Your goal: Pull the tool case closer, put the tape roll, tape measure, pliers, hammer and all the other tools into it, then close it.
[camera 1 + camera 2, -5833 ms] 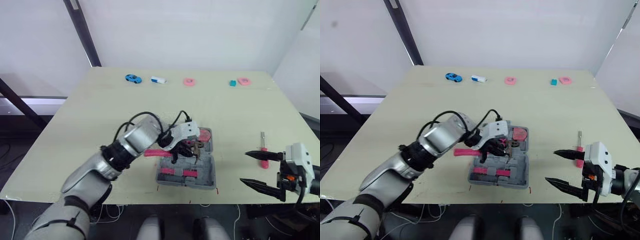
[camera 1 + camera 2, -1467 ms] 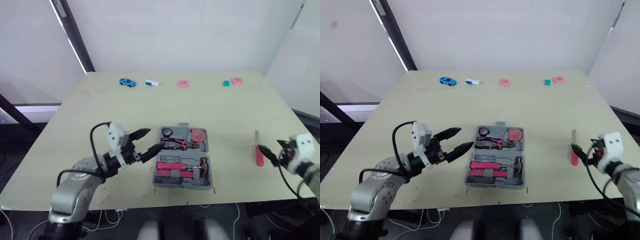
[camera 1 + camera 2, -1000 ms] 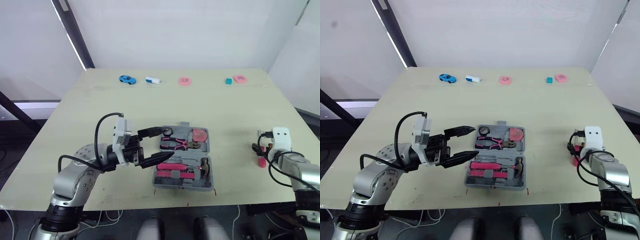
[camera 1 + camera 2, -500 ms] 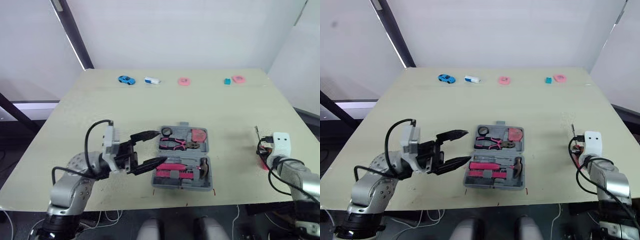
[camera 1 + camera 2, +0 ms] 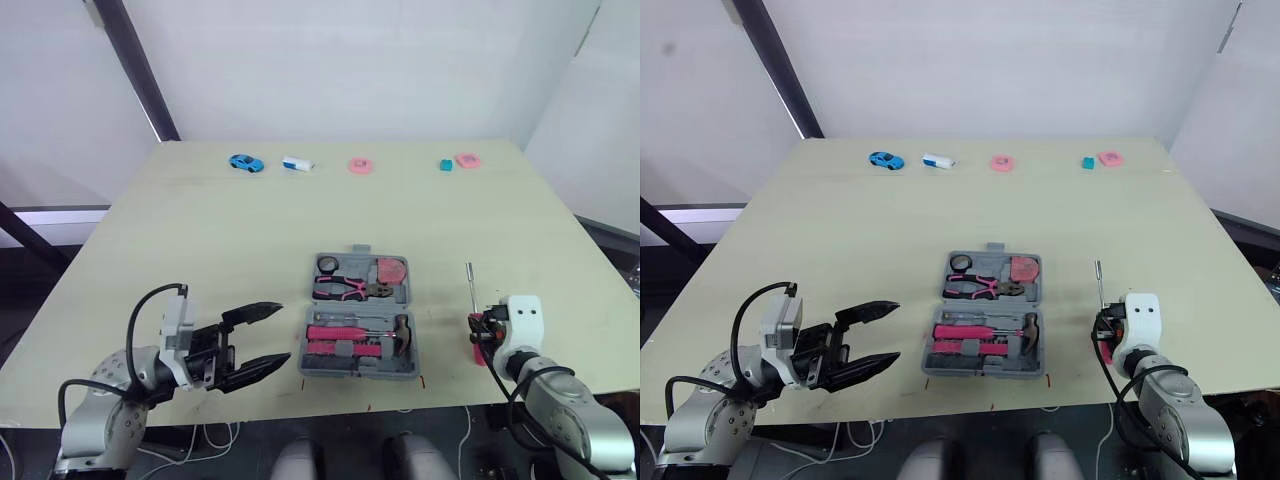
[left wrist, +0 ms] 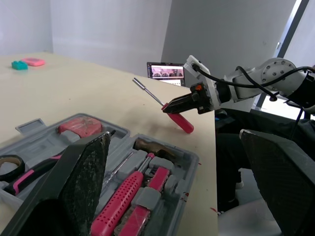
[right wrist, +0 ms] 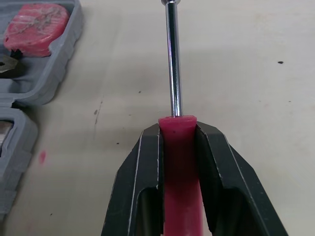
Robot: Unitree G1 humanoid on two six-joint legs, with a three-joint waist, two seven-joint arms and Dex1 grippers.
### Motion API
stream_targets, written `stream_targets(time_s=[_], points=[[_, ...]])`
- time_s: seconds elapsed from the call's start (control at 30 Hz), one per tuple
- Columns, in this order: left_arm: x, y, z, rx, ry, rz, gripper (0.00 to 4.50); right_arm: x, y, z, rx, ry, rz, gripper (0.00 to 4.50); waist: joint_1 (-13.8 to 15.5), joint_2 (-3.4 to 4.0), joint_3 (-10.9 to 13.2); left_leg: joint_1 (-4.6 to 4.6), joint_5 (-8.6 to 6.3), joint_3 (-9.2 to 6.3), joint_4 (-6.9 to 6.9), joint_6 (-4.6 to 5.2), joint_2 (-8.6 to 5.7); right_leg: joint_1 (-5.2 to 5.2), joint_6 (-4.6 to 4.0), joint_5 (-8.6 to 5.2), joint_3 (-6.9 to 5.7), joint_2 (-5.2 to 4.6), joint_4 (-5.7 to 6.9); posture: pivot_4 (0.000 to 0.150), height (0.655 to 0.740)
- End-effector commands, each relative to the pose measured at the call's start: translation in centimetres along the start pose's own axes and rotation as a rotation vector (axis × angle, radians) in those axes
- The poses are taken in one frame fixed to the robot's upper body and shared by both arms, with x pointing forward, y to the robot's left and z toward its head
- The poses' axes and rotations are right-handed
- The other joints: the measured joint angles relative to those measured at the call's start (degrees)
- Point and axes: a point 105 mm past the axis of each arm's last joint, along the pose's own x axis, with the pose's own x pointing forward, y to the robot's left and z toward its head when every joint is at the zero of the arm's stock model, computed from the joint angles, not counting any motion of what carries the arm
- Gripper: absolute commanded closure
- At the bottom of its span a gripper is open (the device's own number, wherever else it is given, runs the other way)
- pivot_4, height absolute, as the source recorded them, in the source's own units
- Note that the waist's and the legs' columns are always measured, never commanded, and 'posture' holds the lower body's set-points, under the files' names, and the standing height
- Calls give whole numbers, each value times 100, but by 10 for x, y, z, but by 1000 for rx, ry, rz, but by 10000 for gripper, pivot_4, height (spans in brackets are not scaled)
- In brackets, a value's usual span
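Right wrist view: right end effector (image 7: 178, 130) tight around pink-handled screwdriver (image 7: 179, 167).

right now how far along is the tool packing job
Mostly packed: the open grey plastic tool case already holds the black tape roll, pink-handled pliers, pink tape measure and hammer. In hand: the right gripper is shut on the pink-handled metal-shaft screwdriver, to the right of the case. The left gripper is open and empty. Left: seat the screwdriver, close the case.
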Motion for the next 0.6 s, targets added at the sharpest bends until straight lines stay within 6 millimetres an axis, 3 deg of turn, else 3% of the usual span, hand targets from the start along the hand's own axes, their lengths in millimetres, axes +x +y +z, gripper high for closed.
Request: stream_targets(time_s=[0.03, 0.33, 0.6], points=[[-5, -2, 7, 35, -4, -7, 0, 1, 7, -15, 4, 86, 40, 41000, -8, -1, -1, 0, 0, 0, 0, 0, 0, 0, 0, 0, 0, 0, 0, 1500, 7400], [-3, -7, 7, 25, 3, -33, 0, 8, 18, -33, 4, 156, 63, 41000, -22, -44, -27, 1, 0, -2, -2, 0, 2, 0, -1, -1, -2, 1, 0, 1500, 7400], [-3, -7, 7, 18, -2, -31, 0, 13, 23, -37, 18, 187, 78, 41000, -25, -90, -56, 12, 0, -2, -2, 0, 8, 7, -2, 0, 0, -2, 0, 1500, 7400]])
